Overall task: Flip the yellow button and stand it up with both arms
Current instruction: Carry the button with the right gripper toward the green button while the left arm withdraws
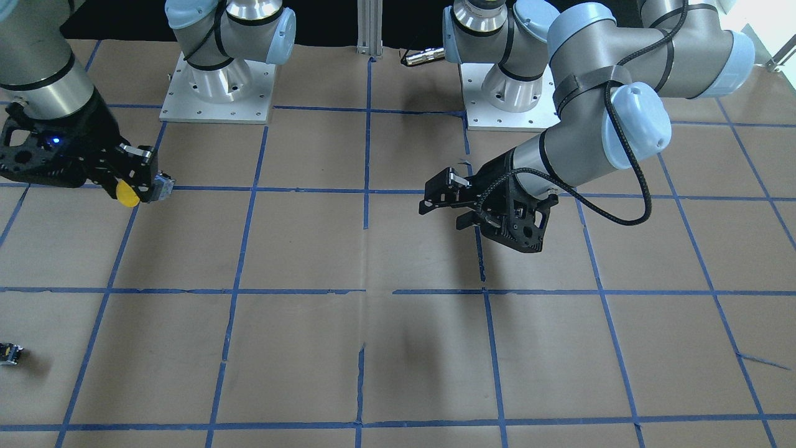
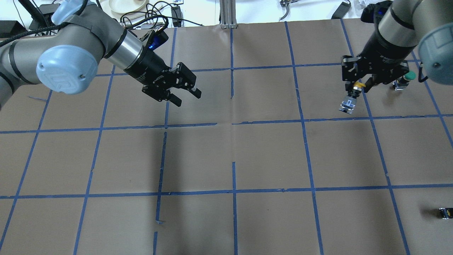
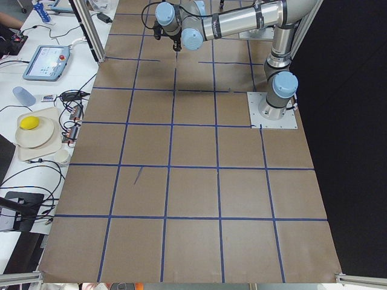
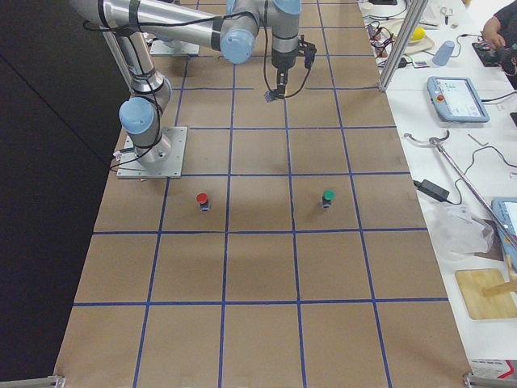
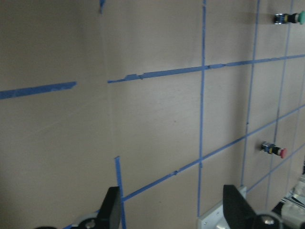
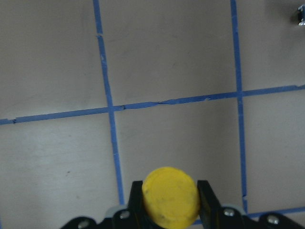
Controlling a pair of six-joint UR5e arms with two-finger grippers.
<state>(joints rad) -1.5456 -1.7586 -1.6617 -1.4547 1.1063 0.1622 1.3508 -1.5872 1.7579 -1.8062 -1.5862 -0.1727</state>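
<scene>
My right gripper (image 2: 358, 86) is shut on the yellow button (image 2: 349, 103). Its fingers (image 6: 204, 200) clamp the button at the round yellow cap (image 6: 170, 195). The grey-black body (image 1: 163, 185) sticks out sideways past the fingers. The cap (image 1: 129, 194) faces the front of the table in the front-facing view. The button appears to be held well above the paper at the far right of the table. My left gripper (image 2: 188, 92) is open and empty over the left-centre of the table, far from the button. It also shows in the front-facing view (image 1: 448, 204), and its two fingertips (image 5: 110, 209) frame bare paper.
A green-capped button (image 2: 406, 77) stands just right of my right gripper. A red-capped button (image 4: 202, 199) stands nearer the robot's side. It stands at the near right. The brown paper carries a grid of blue tape lines (image 2: 233, 127).
</scene>
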